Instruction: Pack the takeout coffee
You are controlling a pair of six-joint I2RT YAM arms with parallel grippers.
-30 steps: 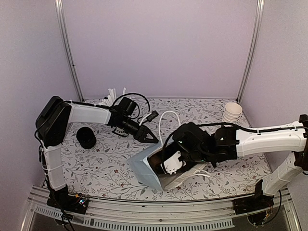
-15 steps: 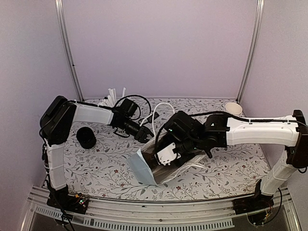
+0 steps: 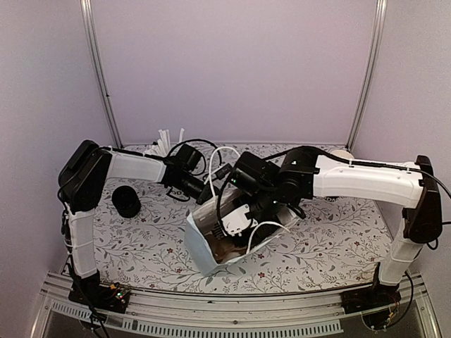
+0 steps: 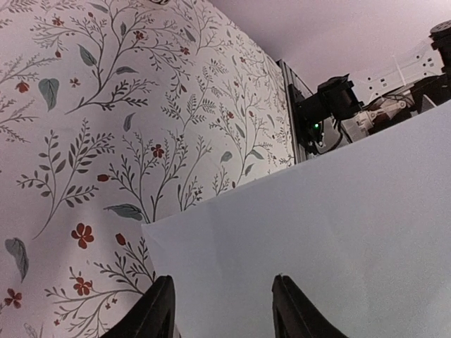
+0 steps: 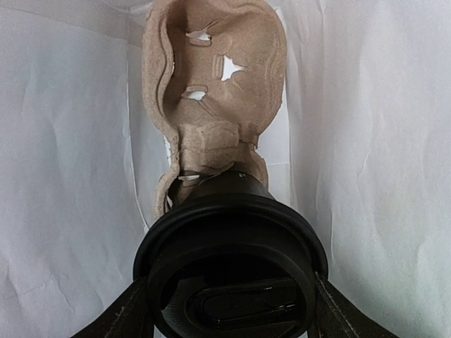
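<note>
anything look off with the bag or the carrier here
The carrier inside the bag holds just one lidded cup; its other hole is empty, while a second black cup sits out on the table, left of the bag.

Inside the paper bag (image 3: 201, 250), the pulp carrier (image 5: 211, 84) spanned nearly wall to wall. The lidded cup (image 5: 229, 282), pinched in the right claw (image 5: 229, 310), blocked the mouth. Bare desk (image 3: 338, 239) lay right of the bag. A black cup (image 3: 127, 202) stood left.
</note>
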